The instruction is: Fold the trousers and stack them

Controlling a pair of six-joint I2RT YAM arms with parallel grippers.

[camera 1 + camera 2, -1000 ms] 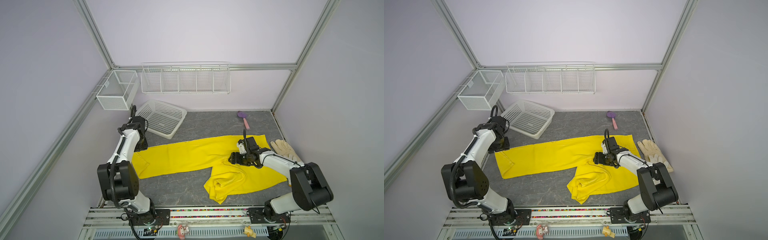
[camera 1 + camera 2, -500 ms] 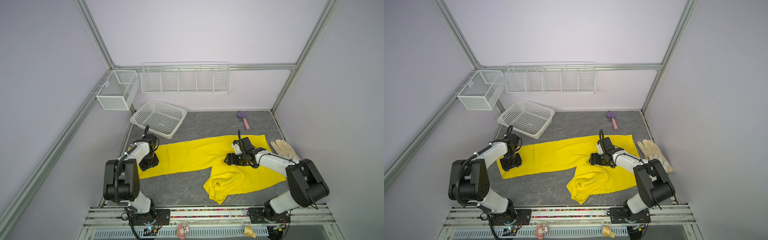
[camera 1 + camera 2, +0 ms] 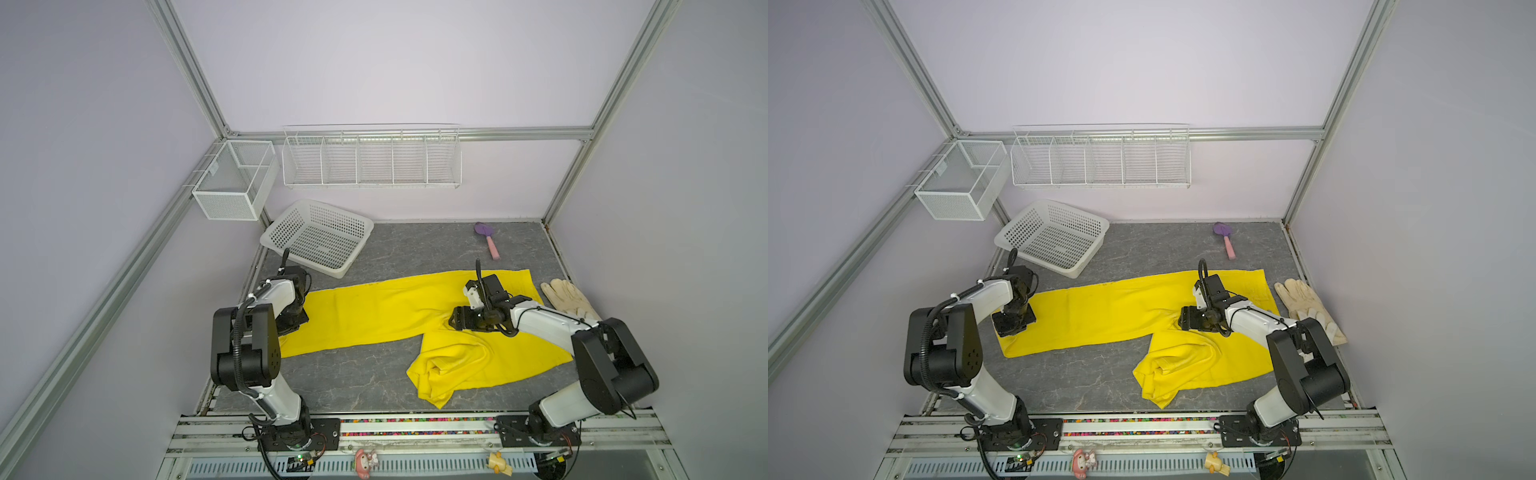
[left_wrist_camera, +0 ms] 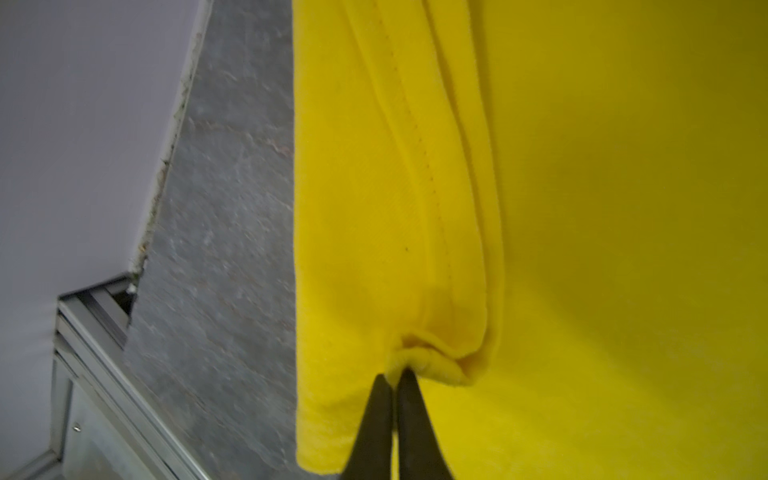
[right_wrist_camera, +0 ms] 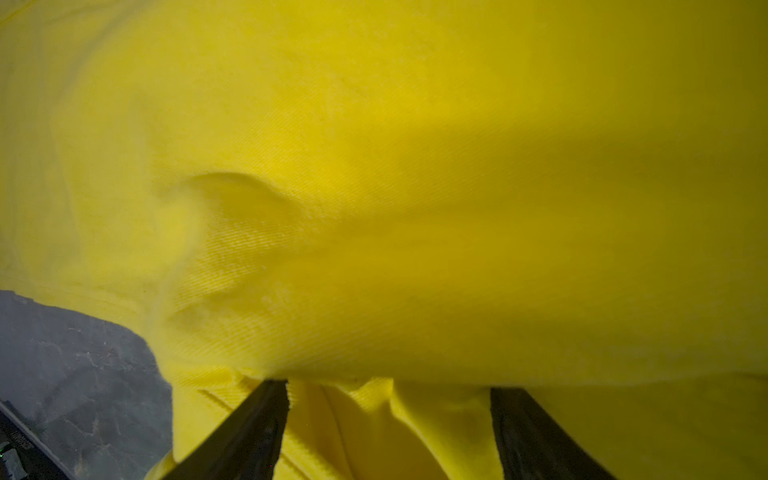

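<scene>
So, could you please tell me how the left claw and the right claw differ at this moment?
The left claw is shut, pinching a fold at the hem of the bright yellow cloth trousers; the right claw is open, its jaws spread wide. The left claw works at the outstretched leg's end, the right claw near the crotch. Both sit low on the same garment.

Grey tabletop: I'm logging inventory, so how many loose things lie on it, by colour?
Yellow cloth trousers: 1
White perforated plastic basket: 1
Purple scoop with pink handle: 1
Cream work-glove pile: 1
Total: 4
</scene>
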